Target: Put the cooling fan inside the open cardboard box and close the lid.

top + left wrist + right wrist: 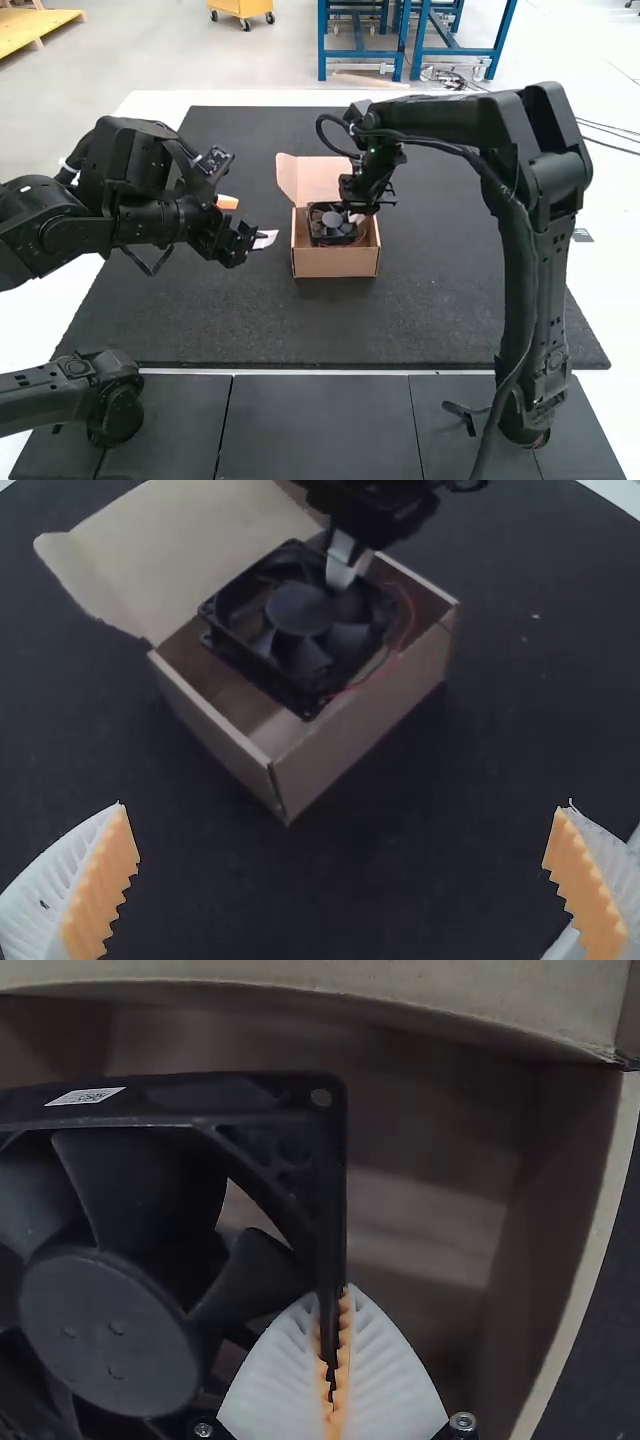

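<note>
A black mat [250, 310] covers the white table [620, 300], bearing the cardboard box [335, 262].

Bright, even light; soft shadow beside the cardboard box [350, 730]

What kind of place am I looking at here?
Probably a robotics test bench: two robot arms stand at a table with a black mat, the right end effector holding a cooling fan partly inside an open cardboard box.

Matt black plastic fan [300, 630], plain brown cardboard box [340, 720], rough black mat [440, 290]
</note>
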